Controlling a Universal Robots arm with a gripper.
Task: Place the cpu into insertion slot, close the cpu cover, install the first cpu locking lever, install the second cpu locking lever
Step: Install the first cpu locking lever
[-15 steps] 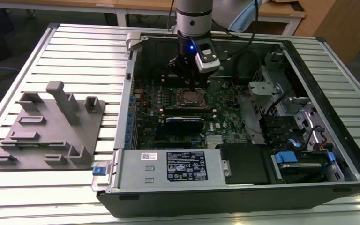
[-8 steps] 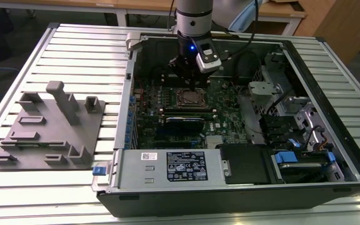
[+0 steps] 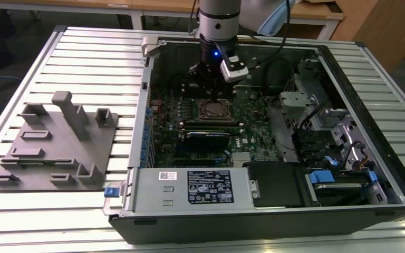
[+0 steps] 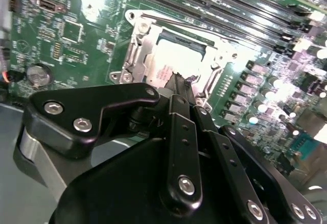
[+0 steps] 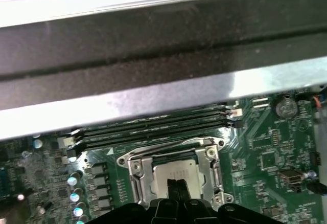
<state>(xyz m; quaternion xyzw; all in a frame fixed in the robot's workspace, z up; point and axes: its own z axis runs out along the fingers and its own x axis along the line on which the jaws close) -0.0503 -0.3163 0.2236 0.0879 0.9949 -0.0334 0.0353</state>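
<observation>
Upper centre in the exterior view, the gripper (image 3: 213, 96) hangs over the insertion slot (image 3: 217, 112). The cpu (image 5: 179, 169) sits inside, with the cpu cover (image 5: 139, 177) flat around it. Jaws pressed together, tips at the chip's top.

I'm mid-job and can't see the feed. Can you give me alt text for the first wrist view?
The hand, fingers shut, points at the silvery cpu, with the cpu cover lying flat around it; contact is unclear. Beyond them run long black memory slots and the case's metal wall.
</observation>
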